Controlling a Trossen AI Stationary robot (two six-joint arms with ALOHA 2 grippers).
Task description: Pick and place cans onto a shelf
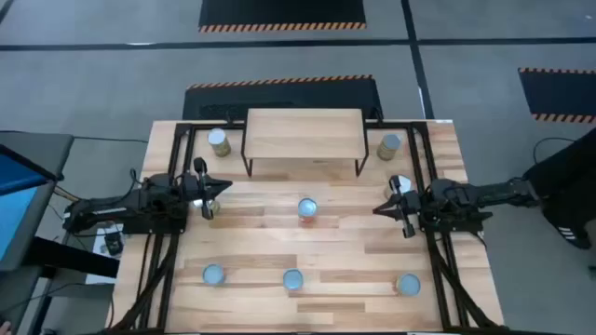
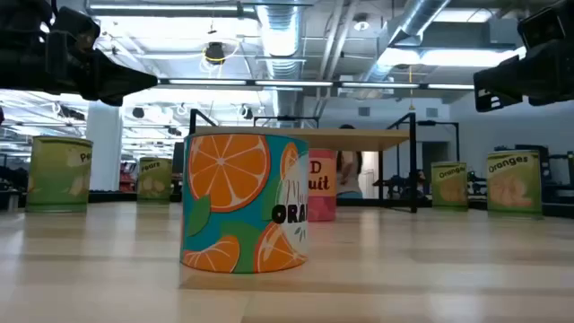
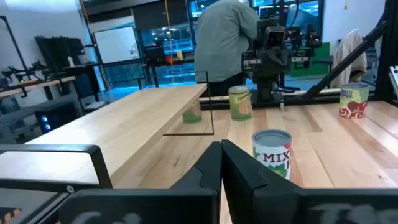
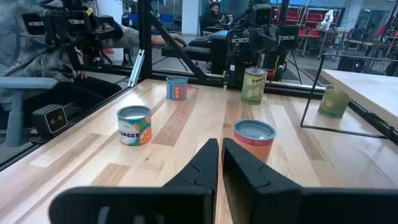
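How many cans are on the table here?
8: two cans flank the shelf, left and right; one by each gripper; one at centre; three along the near edge. None on the shelf.

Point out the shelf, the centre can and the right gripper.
shelf [image 1: 303,133]: high view, on its light wood top.
centre can [image 1: 307,207]: high view, on its lid.
right gripper [image 1: 380,210]: high view, at the tip of its fingers, beside the centre can.

Shelf: light wood top on black legs, at the desk's far edge, top bare. Eight cans, all upright on the desk: one at each shelf end, one by each gripper, one central, three along the near edge.
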